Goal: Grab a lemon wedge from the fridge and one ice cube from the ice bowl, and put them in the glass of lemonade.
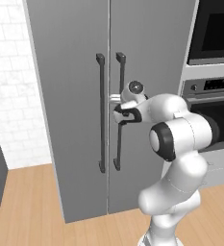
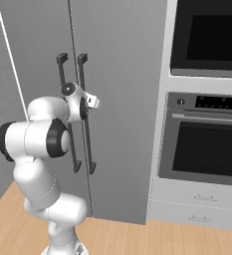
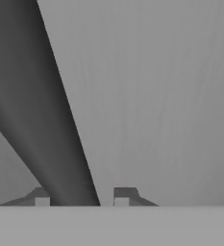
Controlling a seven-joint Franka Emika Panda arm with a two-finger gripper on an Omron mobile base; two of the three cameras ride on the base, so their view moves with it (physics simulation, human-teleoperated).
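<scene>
Left base view first: the fridge (image 1: pixel 70 96) takes up most of the frame, both grey doors shut, with two long black bar handles running straight up and down on either side of the centre seam. The left handle (image 1: pixel 102 115) is free. The pincer (image 1: pixel 114 98) is pushed in at the right handle (image 1: pixel 118 144), around its upper half, with the arm reaching in sideways from the lower right. Past the fridge on the right there's a black wall oven (image 1: pixel 214 29).

Right base view: same fridge (image 2: pixel 117 74), but seen from the other side, so you get the wall oven (image 2: pixel 207 40) full on, a second oven (image 2: pixel 207 144) under it and white drawers (image 2: pixel 197 204) at the bottom. Here the pincer (image 2: pixel 91 101) sits right at the handle nearer the ovens (image 2: pixel 89 139), wrist turned so it comes at the bar horizontally. The wood floor (image 2: pixel 137 234) shows along the bottom.

Hand view: this is the close-up the base cams can't give. A dark bar (image 3: pixel 41 110) cuts diagonally across the grey door face (image 3: pixel 156 96), and it drops down between the two fingertips (image 3: pixel 124 194). The tips sit on either side of it, so the pincer reads as clamped on that handle.
</scene>
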